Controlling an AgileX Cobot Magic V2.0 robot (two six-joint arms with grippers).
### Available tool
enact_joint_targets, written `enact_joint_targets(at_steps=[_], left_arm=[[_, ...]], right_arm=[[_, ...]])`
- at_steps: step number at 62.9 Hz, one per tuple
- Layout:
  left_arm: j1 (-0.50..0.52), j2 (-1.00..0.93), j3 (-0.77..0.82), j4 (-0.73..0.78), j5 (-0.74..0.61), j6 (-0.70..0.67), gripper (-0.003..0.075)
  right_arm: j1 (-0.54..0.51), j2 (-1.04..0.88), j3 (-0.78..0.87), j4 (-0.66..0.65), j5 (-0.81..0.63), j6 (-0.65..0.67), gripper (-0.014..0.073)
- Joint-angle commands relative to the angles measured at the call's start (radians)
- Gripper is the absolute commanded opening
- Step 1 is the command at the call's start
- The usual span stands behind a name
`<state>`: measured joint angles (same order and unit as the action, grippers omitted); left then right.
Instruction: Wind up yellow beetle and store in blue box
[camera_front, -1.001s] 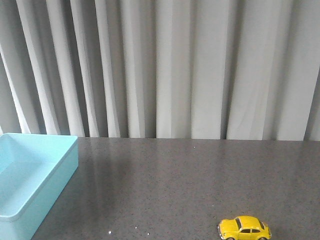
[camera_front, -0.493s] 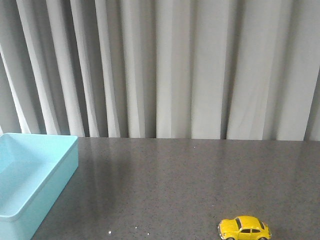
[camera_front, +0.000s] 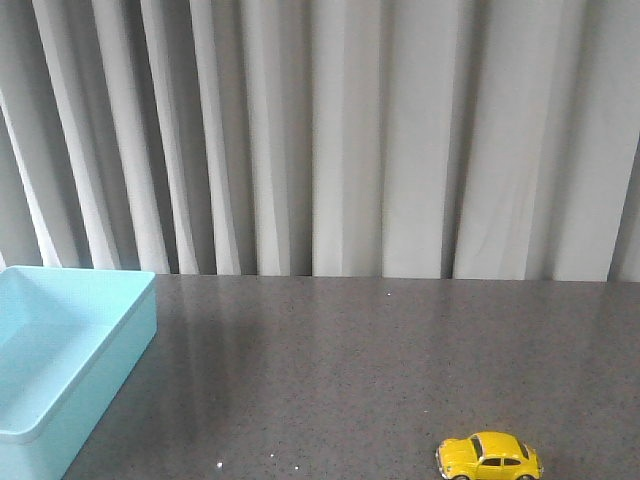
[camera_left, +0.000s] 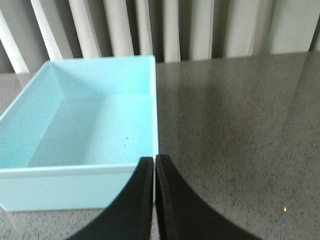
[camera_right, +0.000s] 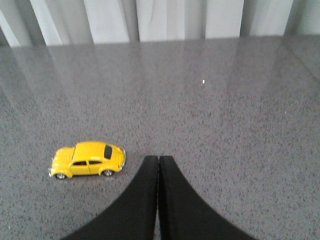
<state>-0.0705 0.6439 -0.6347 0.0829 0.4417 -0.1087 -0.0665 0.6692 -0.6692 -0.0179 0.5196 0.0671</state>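
Note:
The yellow beetle stands on its wheels on the dark speckled table near the front right edge, side-on. It also shows in the right wrist view, just beside my right gripper, which is shut and empty, apart from the car. The blue box sits at the left of the table, with nothing in it. In the left wrist view the blue box lies right before my left gripper, which is shut and empty at the box's near corner. Neither gripper shows in the front view.
The dark grey speckled table runs back to a pleated grey curtain. Bare tabletop lies between the box and the car.

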Motion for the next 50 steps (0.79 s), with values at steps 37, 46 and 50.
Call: enact_joint_targets(at_steps=[37,46,50], left_arm=[[0.0,0.077,-0.03,-0.002,-0.004,0.0,0.0115],[0.0,0.077,-0.03,-0.002,-0.003,0.0,0.0338],[0.0,0.077,-0.03,-0.002,-0.004,0.0,0.0429]], right_arm=[[-0.007,0.211,-0.035,0.06,0.034,-0.126,0.0148],[-0.007,0.225,-0.035,0.082,0.036,-0.16,0.0356],[-0.007,0.227,-0.035,0.082,0.036,-0.16,0.0441]])
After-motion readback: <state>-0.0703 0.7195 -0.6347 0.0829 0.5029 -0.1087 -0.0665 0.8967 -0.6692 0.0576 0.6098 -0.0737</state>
